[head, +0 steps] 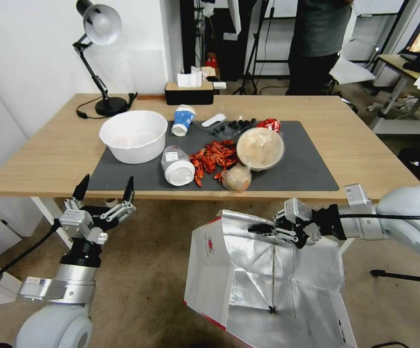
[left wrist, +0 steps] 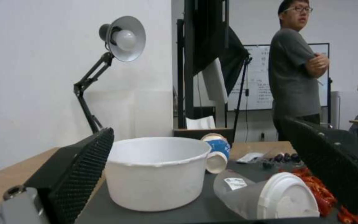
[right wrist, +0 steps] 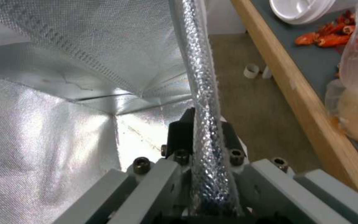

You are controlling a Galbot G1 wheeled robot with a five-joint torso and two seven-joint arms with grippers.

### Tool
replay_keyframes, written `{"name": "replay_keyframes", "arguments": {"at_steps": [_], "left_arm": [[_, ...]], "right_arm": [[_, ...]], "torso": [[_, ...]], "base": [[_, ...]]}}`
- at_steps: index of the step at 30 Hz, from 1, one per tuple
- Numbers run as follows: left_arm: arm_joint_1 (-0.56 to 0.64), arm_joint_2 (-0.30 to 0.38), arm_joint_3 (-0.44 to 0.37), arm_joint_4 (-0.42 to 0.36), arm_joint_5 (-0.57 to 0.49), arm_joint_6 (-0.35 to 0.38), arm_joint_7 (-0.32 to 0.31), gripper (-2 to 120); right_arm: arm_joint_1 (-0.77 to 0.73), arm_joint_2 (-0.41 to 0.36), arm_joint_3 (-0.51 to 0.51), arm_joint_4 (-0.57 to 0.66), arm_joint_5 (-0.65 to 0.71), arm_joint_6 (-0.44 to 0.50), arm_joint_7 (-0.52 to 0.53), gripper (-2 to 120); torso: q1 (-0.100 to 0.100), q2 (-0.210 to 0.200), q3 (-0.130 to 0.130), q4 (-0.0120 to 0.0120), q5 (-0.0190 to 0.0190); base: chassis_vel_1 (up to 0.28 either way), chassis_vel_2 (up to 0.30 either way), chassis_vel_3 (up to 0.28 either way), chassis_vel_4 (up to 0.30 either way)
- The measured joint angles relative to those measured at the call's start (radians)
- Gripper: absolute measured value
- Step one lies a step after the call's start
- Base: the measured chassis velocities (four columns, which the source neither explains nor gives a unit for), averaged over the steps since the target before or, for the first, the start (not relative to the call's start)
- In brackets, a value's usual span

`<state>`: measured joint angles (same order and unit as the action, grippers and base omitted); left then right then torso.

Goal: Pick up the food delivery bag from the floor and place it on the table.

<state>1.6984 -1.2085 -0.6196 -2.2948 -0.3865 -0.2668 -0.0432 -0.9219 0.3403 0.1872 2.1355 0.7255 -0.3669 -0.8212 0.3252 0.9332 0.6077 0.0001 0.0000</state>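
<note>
The right gripper [head: 263, 228] clamps the rim of the food delivery bag [head: 248, 275], its mouth facing up; the left gripper [head: 104, 189] waits open.

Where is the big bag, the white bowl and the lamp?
food delivery bag [head: 267, 280], head view, on its foil lining.
white bowl [head: 133, 135], head view, on its inner wall.
lamp [left wrist: 125, 39], left wrist view, on its shade.

Office/lab: whiteboard [left wrist: 262, 77] w/ writing, light stands [left wrist: 239, 93], desk lamp [head: 98, 29], office chair [head: 352, 70].
</note>
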Motion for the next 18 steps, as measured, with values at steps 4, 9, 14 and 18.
{"name": "replay_keyframes", "arguments": {"at_steps": [4, 9, 14, 18], "left_arm": [[0.0, 0.0, 0.0, 0.0, 0.0, 0.0, 0.0, 100], [0.0, 0.0, 0.0, 0.0, 0.0, 0.0, 0.0, 100], [0.0, 0.0, 0.0, -0.001, 0.0, 0.0, 0.0, 100], [0.001, 0.001, 0.0, -0.002, 0.0, 0.0, 0.0, 100]], "right_arm": [[0.0, -0.001, 0.0, 0.0, 0.0, 0.0, -0.001, 0], [0.0, -0.001, 0.0, 0.0, 0.0, 0.0, -0.001, 0], [0.0, -0.001, 0.0, 0.0, 0.001, 0.001, -0.002, 0], [0.0, -0.001, 0.0, 0.0, 0.001, 0.001, -0.003, 0]], "torso": [[0.004, 0.009, 0.005, 0.0, -0.0001], [0.01, 0.023, 0.013, 0.0, 0.0], [0.019, 0.043, 0.024, 0.0, -0.0001], [0.026, 0.058, 0.033, 0.0, 0.0]], "base": [[0.0, 0.0, 0.0, 0.0], [0.0, 0.0, 0.0, 0.0], [0.0, 0.0, 0.0, 0.0], [0.0, 0.0, 0.0, 0.0]]}}
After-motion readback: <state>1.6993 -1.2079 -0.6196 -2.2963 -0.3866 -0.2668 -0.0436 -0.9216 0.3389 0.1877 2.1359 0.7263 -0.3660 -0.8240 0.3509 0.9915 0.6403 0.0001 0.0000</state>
